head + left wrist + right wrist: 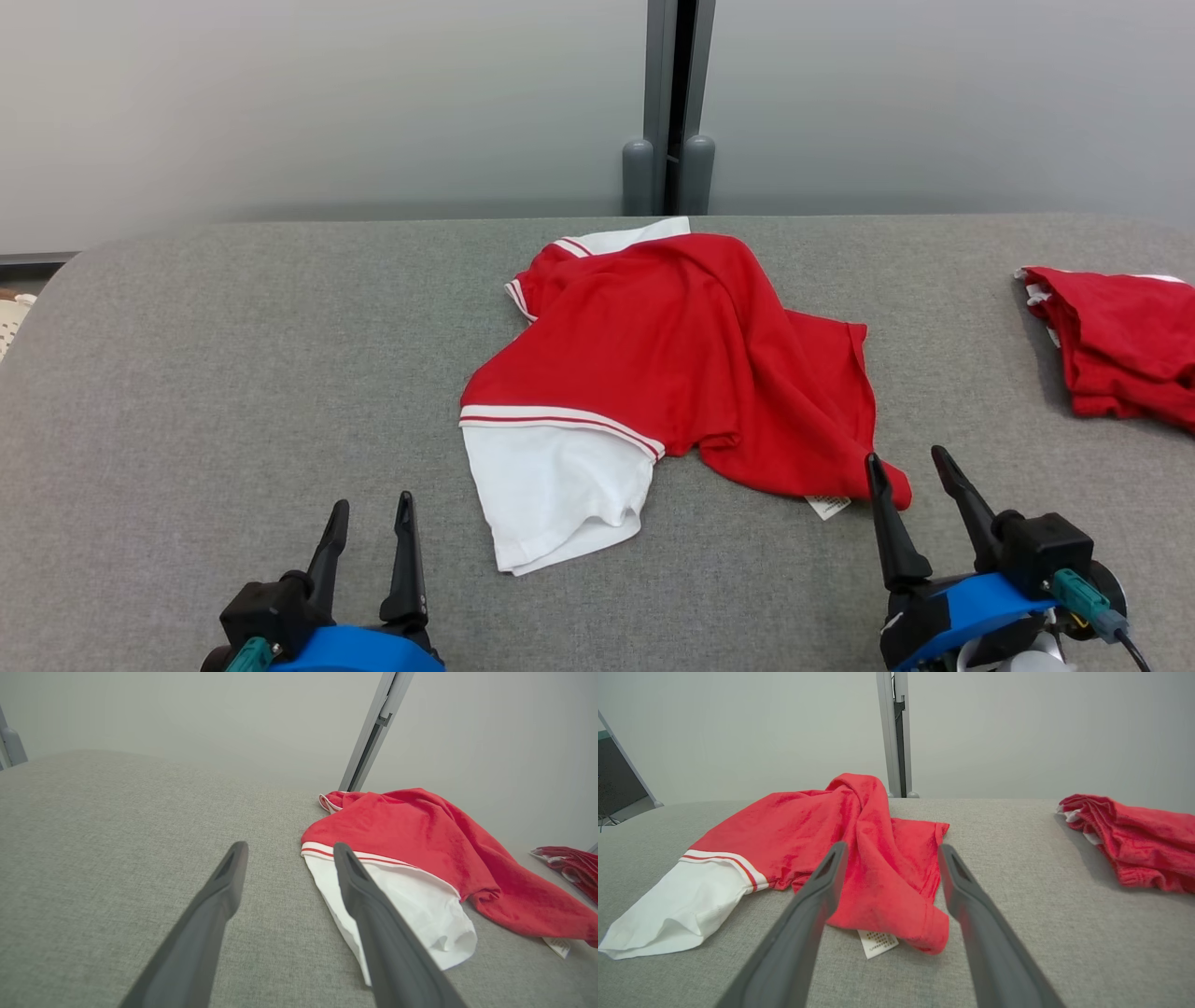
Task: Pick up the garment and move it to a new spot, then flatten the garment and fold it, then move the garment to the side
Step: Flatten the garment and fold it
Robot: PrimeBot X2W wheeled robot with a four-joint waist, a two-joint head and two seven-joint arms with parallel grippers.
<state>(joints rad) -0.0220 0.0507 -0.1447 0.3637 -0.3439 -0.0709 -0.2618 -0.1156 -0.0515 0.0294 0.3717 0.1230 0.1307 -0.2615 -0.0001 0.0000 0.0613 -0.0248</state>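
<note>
Spreading under everything is the grey fabric-topped bench [187, 373], with a grey post [670, 103] rising beyond its far edge, ahead of the gap between the two tools. The garment [672, 355], a red shirt with white trim, lies crumpled on the bench ahead of both tools and nearer the right one. A second red garment [1120, 345] lies bunched ahead of the right tool and out to its right, well apart from the first. The shirt's white sleeve [551, 485] reaches back toward the robot, ahead and to the right of the left tool [372, 500]. That tool hovers low over bare bench with its two dark fingers spread apart and nothing between them. The right tool [904, 454] is likewise spread wide and empty. Its left fingertip sits right at the red hem's near corner, and I cannot tell whether it touches. A small white label [828, 506] pokes out from under that hem, just left of the right tool's fingers.
</note>
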